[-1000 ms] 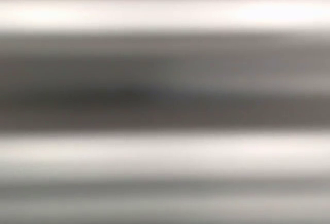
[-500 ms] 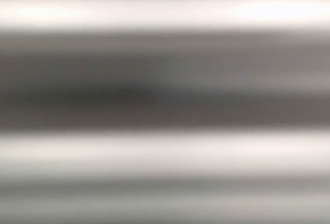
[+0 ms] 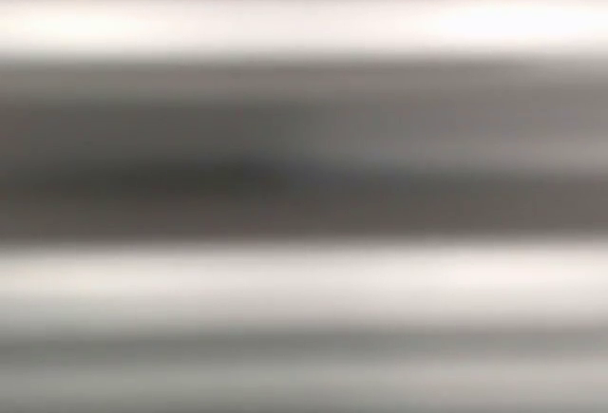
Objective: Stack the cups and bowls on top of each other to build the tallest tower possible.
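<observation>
Background is nothing but blurred grey and white horizontal bands across the whole frame; no table, cups, bowls, tower or gripper discernible, jaw state cannot be told, step in hand unjudgeable, next move needs a usable view first

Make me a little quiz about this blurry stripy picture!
1. True or false: you can see a tower of cups and bowls here.
2. Which way do the blurry stripes run? A) up and down B) side to side C) slanted
3. Fill in: the wide dark stripe lies ___ the bright pale stripe near the top.

Key: 1 false, only blurred grey and white stripes show, no cups, bowls or tool. 2 B. 3 below.
</observation>
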You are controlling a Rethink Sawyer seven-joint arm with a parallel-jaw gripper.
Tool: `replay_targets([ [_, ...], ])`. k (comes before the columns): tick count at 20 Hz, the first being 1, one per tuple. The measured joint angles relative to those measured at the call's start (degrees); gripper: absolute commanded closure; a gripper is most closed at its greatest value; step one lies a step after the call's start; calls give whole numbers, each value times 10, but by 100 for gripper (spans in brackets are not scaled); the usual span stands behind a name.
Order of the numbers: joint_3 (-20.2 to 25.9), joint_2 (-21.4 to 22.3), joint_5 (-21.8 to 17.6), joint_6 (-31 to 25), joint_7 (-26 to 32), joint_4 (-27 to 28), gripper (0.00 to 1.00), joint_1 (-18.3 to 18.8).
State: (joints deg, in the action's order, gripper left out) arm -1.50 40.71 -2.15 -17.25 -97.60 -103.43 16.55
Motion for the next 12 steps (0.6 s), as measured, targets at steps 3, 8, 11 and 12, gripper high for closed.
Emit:
replay_targets([
  [3,-2,10,-3,0,0,-13,0,-7],
  [8,-4,28,-3,0,0,-28,0,-12],
  [11,-2,37,-3,0,0,-37,0,-9],
  [12,0,40,-3,0,0,-41,0,-6],
])
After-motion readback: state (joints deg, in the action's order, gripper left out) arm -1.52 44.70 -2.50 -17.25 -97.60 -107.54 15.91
